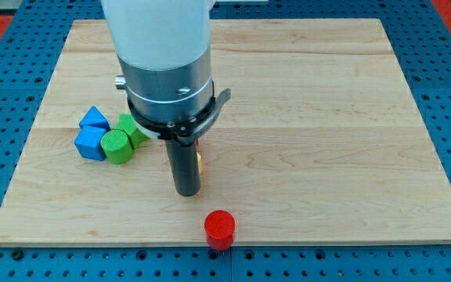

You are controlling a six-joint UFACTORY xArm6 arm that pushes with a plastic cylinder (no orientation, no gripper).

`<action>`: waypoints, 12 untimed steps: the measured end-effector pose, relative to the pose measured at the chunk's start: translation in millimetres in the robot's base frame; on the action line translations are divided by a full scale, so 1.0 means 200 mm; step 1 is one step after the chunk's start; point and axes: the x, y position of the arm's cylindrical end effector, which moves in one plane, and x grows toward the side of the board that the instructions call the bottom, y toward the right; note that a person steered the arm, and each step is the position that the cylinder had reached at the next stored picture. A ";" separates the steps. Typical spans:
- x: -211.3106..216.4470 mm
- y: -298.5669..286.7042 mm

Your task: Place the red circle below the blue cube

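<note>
The red circle is a short red cylinder near the board's bottom edge, a little left of centre. The blue cube sits at the view's left, with a blue triangular block just above it. My tip is the lower end of the dark rod, above and slightly left of the red circle, with a small gap between them. The blue cube is far to the left of both.
A green cylinder touches the blue cube's right side, and another green block sits above-right of it. A small yellow and red piece peeks out behind the rod. The wooden board lies on a blue pegboard.
</note>
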 end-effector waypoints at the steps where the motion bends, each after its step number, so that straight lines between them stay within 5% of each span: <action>1: 0.00 0.39; 2: 0.19 0.73; 3: 0.36 0.75; 6: 0.37 0.64; 8: 0.36 -0.25; 10: 0.11 -0.58; 12: 0.17 -1.04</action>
